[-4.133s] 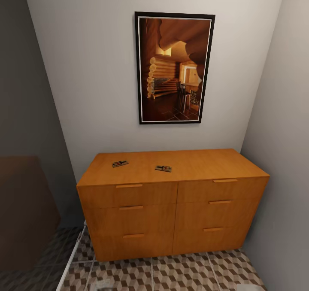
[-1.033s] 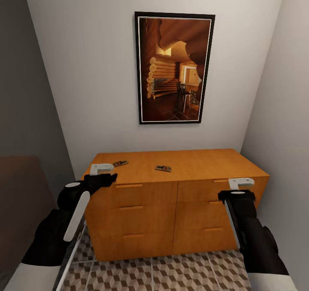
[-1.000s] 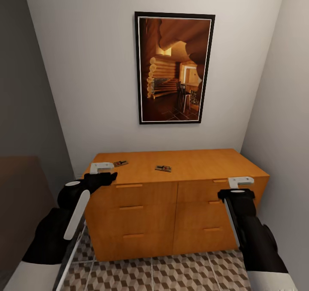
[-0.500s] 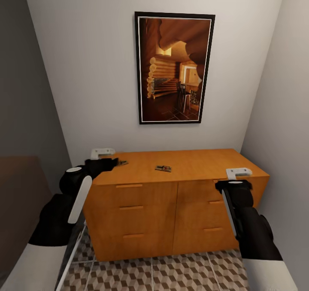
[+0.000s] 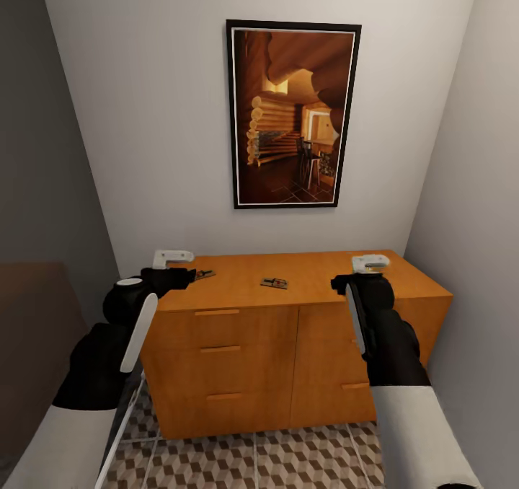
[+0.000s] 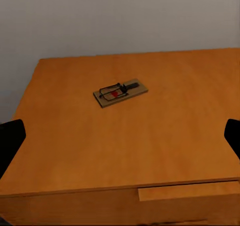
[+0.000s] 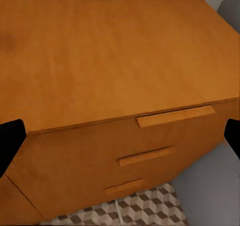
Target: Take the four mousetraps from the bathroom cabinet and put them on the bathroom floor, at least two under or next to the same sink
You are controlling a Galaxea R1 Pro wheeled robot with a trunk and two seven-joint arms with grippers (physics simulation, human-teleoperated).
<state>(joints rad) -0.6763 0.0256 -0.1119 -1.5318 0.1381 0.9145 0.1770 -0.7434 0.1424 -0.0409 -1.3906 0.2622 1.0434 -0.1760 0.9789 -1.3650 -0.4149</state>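
- Since half a second ago, the right gripper [image 5: 369, 261] has been raised from the drawer fronts to above the cabinet [image 5: 324, 276] top; the left gripper [image 5: 173, 256] is held at the left edge.
- Both arms are thereby judged ready for picking.
- In each wrist view the dark fingertips [image 6: 11, 138] are seen far apart, with nothing held.
- Two mousetraps lie on the cabinet top, which serves as worktop: one [image 6: 120, 92] ahead of the left gripper, another [image 5: 274, 283] mid-top.
- All drawers are shut; their contents cannot be told.
- No trap is seen on the bathroom floor [image 5: 288, 460].
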